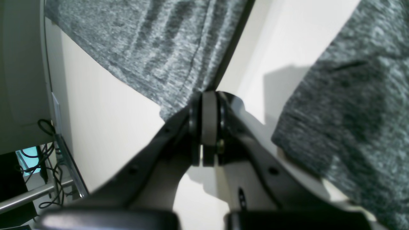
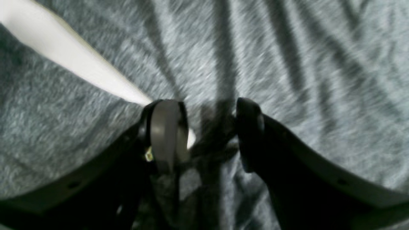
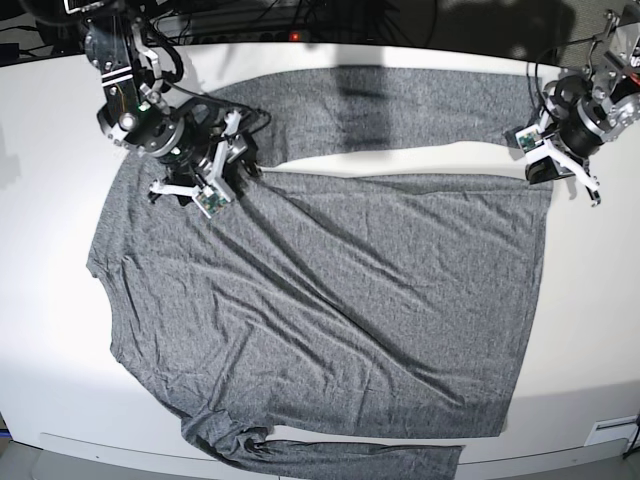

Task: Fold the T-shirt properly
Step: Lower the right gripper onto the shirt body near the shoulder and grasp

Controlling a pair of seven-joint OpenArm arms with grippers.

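The T-shirt [image 3: 330, 290], dark heathered grey with long sleeves, lies spread on the white table [image 3: 50, 250]. One sleeve [image 3: 400, 115] runs along the far side. At that sleeve's end, on the right, my left gripper [image 3: 540, 165] is shut. In the left wrist view its pads [image 1: 209, 127] are pressed together and pinch the sleeve's corner [image 1: 153, 48], with the shirt body [image 1: 358, 111] to the right. My right gripper [image 3: 240, 165] is over the cloth near the far-left armpit. It is open [image 2: 207, 137], with a raised fold of fabric [image 2: 303, 64] between its fingers.
Cables [image 3: 300, 20] run along the table's far edge. In the left wrist view the table's side edge [image 1: 56, 105] shows, with more cables [image 1: 48, 159] hanging below it. The near sleeve [image 3: 330, 460] lies by the front edge.
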